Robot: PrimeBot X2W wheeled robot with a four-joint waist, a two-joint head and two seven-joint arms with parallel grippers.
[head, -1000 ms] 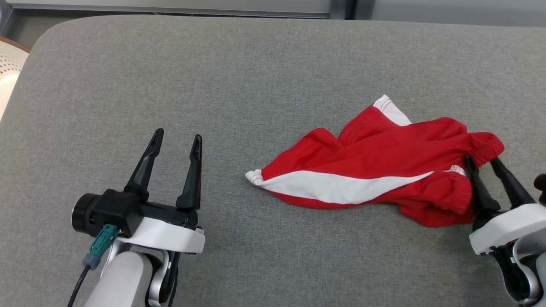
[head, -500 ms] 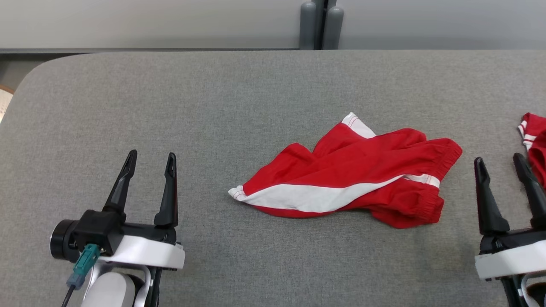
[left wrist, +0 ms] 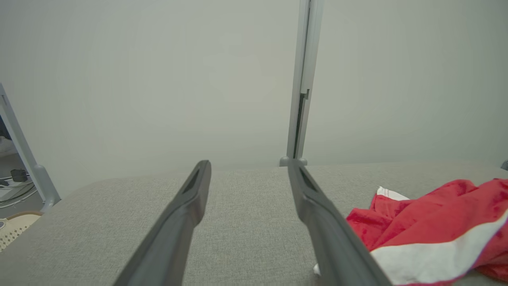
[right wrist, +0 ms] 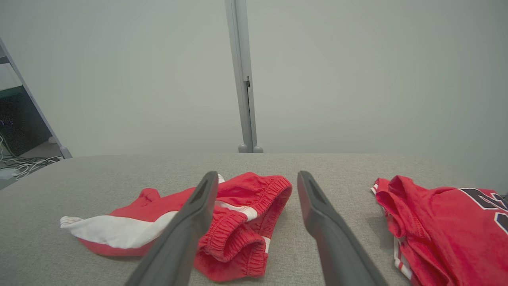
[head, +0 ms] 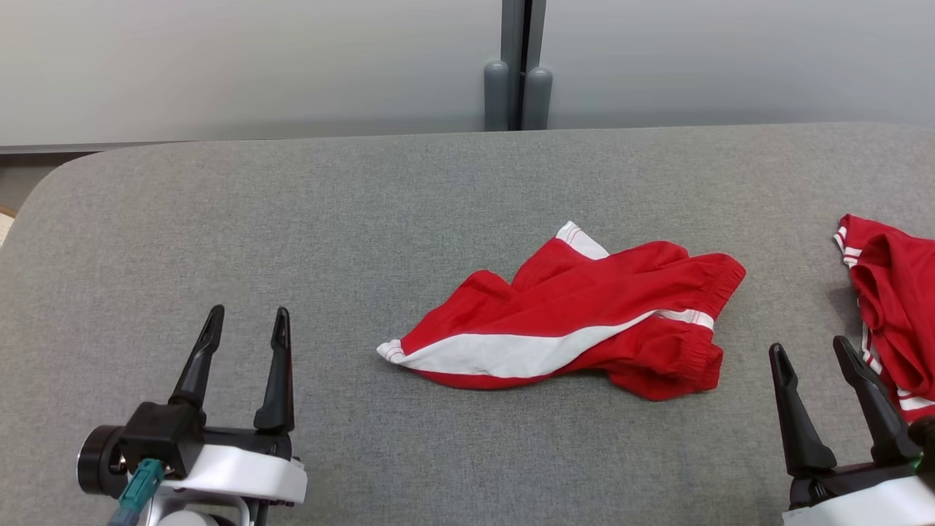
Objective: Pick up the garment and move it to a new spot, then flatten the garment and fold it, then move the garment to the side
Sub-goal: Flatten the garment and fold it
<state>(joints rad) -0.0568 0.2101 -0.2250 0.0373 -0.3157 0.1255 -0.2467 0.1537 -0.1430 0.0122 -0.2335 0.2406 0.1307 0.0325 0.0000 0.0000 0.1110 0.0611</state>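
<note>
The garment (head: 584,314) is a pair of red shorts with a broad white stripe. It lies crumpled in the middle of the grey padded table (head: 292,219), waistband to the right. My left gripper (head: 248,314) stands open at the lower left, well clear of the white hem corner. My right gripper (head: 808,347) is open at the lower right, a short way from the waistband and holding nothing. In the left wrist view the garment (left wrist: 436,222) lies right of my left gripper (left wrist: 249,165). In the right wrist view the garment (right wrist: 254,194) lies just beyond my right gripper (right wrist: 258,174).
A second red garment, a jersey (head: 895,307) with white trim, lies at the table's right edge beside my right gripper; the right wrist view shows the jersey (right wrist: 436,222) too. A grey wall with a vertical post (head: 517,80) stands behind the table.
My right gripper has opened wider and drawn back from the garment's waistband. The head camera has tilted up, bringing the wall and the jersey into view.
</note>
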